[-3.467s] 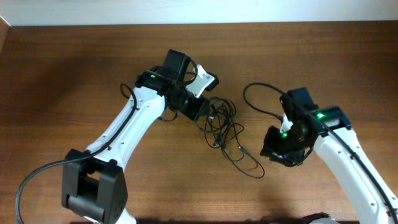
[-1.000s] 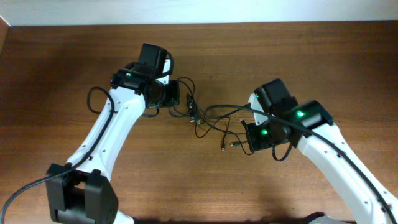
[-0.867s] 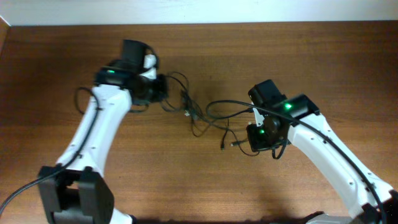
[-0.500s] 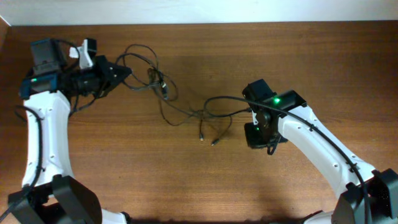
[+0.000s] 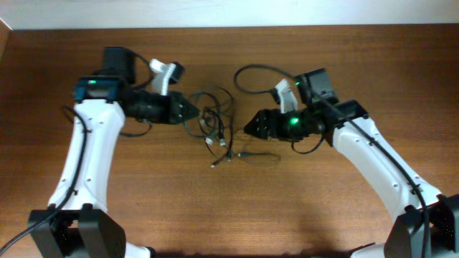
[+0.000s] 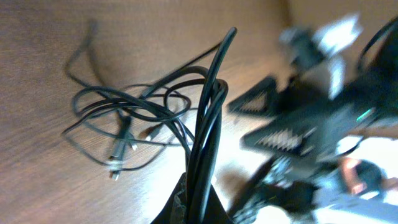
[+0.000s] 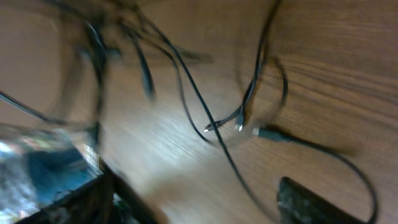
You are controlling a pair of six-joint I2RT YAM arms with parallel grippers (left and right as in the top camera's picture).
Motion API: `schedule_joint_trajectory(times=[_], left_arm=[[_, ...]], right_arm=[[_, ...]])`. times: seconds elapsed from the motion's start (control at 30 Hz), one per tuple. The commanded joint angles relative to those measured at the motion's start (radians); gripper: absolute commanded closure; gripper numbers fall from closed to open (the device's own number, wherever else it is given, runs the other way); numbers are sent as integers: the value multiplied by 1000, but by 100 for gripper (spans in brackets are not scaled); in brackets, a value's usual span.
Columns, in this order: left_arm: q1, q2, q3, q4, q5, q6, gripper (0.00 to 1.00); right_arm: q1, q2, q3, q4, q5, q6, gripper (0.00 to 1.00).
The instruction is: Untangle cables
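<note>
The cables are thin black cords bunched in loose loops at mid-table, with small plug ends trailing toward the front. My left gripper points right and is shut on a bundle of the cables, which rises from its jaws in the left wrist view. My right gripper points left at the tangle's right side, open with nothing gripped. In the right wrist view its fingers stand wide apart, over a loose cord lying on the wood.
The wooden table runs to a pale wall edge at the back. A thicker black arm cable loops behind the right wrist. In the left wrist view the right arm is close, just past the cables.
My left arm has swung back from the far left to the middle, carrying the cables, which now hang bunched rather than stretched. My right gripper has opened, let go and turned to point left.
</note>
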Motion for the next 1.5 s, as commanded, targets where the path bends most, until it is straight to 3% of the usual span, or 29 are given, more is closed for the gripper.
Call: schedule_joint_trajectory(times=[0.0, 0.23, 0.3, 0.33, 0.37, 0.43, 0.57, 0.67, 0.73, 0.8, 0.9, 1.03, 1.1, 1.2, 1.27, 1.3, 1.37, 1.43, 1.47], left_arm=[[-127, -23, 13, 6, -120, 161, 100], [-273, -23, 13, 55, -87, 165, 100], [-305, -23, 13, 55, -78, 130, 100], [-313, -23, 13, 55, -80, 114, 100], [-321, -23, 13, 55, -85, 88, 100], [-323, -23, 13, 87, -119, -19, 100], [-323, -23, 13, 115, -402, -351, 100], [-323, -23, 13, 150, -387, -392, 100], [-323, -23, 13, 180, -343, -338, 100], [-322, -23, 13, 169, -394, -199, 100], [-322, -23, 13, 79, -670, -197, 100], [-325, -23, 12, 100, -668, -185, 100], [-327, -21, 12, 126, -586, -185, 100], [-327, -21, 12, 111, -444, -90, 100], [-327, -21, 12, 114, -201, 106, 100], [-327, -21, 12, 113, -83, 203, 100], [-328, -21, 12, 114, 16, 272, 100], [-327, -21, 12, 116, -6, 286, 100], [-326, -21, 12, 114, -51, 278, 100]], right_arm=[[-66, 8, 2, 11, -17, 214, 21], [-23, 37, -13, 105, 23, 368, 32], [-15, 52, -13, 126, 23, 367, 47], [-15, 53, -13, 122, 20, 365, 63], [-15, 53, -13, 113, 18, 347, 96], [-27, 53, -13, 111, -42, 250, 96], [-89, 36, -13, -19, -176, 39, 96], [-163, 22, -13, -162, -176, -80, 96], [-201, 22, -13, -203, -179, -102, 96], [-205, 22, -13, -208, -203, -102, 96], [-179, 22, -14, -208, -183, -101, 94], [-94, 22, -14, -208, -183, -101, 93], [-79, 22, -14, -207, -175, -100, 96], [-94, 22, -13, -199, -180, -37, 96], [-94, 22, -13, -193, -225, -27, 94], [-94, 22, -13, -179, -246, 3, 82], [-94, 22, -13, -124, -246, 64, 78], [-94, 23, -13, -81, -247, 185, 74], [-94, 23, -13, -66, -247, 253, 55]])
